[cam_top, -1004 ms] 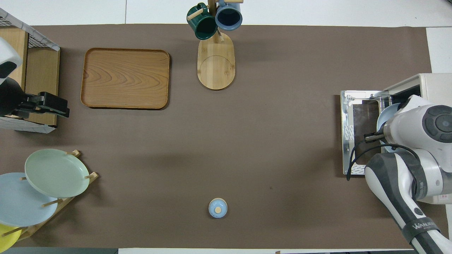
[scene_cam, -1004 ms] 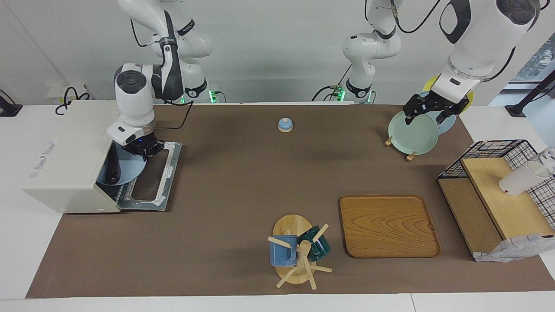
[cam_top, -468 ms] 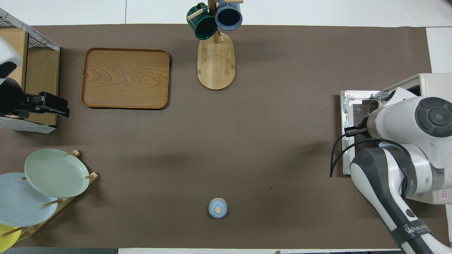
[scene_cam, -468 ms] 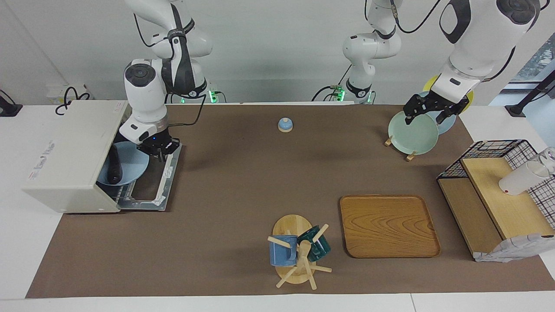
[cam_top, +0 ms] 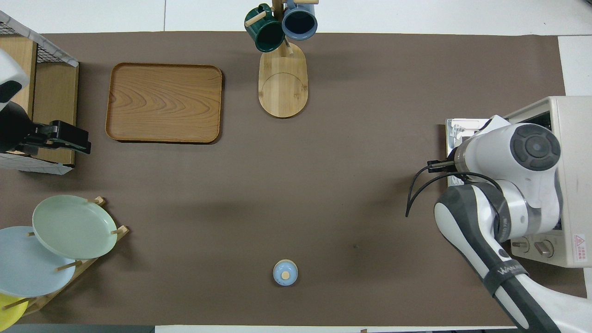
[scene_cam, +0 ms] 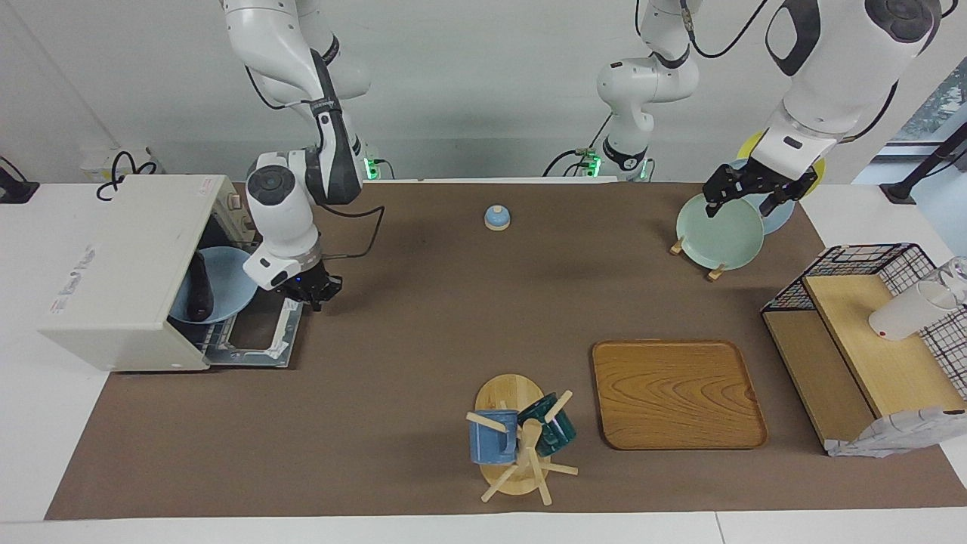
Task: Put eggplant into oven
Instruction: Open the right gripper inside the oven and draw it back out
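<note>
Eggplant point(scene_cam: 198, 285) lies on a blue plate point(scene_cam: 223, 291) inside the oven point(scene_cam: 125, 272); right tool point(scene_cam: 313, 291) hangs over the door point(scene_cam: 261, 325), apparently empty, its grip unreadable.

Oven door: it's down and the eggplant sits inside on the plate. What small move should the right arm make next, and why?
Probably bring the right gripper to the outer edge of the lowered door and start lifting it shut. The eggplant already lies on the blue plate inside the oven, and the gripper hangs over the door's edge, holding nothing. The left gripper waits by the wooden shelf.
</note>
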`<state>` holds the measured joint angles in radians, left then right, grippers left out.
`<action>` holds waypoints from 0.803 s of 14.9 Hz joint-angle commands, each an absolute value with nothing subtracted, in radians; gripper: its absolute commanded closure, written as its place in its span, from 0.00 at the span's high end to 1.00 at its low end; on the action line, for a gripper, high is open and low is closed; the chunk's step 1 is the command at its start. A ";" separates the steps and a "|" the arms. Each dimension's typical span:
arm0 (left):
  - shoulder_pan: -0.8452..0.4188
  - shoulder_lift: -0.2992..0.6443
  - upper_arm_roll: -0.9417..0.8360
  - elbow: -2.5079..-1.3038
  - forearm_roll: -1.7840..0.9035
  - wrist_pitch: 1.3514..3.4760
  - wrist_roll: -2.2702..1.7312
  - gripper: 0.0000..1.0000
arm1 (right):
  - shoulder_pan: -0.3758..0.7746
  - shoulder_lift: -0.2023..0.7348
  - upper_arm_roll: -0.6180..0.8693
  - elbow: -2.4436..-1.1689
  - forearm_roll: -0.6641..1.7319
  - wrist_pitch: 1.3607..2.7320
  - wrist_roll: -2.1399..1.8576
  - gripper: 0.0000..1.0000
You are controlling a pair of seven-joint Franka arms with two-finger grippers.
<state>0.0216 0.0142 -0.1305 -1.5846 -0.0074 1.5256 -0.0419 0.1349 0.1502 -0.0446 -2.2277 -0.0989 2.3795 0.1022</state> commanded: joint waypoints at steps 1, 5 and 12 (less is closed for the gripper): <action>0.038 -0.014 -0.140 -1.617 0.006 1.542 -0.029 1.00 | 0.129 0.163 -0.041 -2.218 -0.089 2.378 0.101 0.00; 0.038 -0.014 -0.140 -1.617 0.006 1.542 -0.029 1.00 | 0.124 0.172 -0.043 -2.217 -0.224 2.364 0.103 0.00; 0.038 -0.014 -0.140 -1.617 0.006 1.542 -0.028 1.00 | 0.129 0.172 -0.041 -2.146 -0.423 2.246 0.094 0.00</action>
<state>0.0216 0.0142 -0.1305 -1.5846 -0.0074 1.5256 -0.0419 0.1418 0.1677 -0.0339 -2.2133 -0.3551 2.3211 0.1022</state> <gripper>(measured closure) 0.000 0.991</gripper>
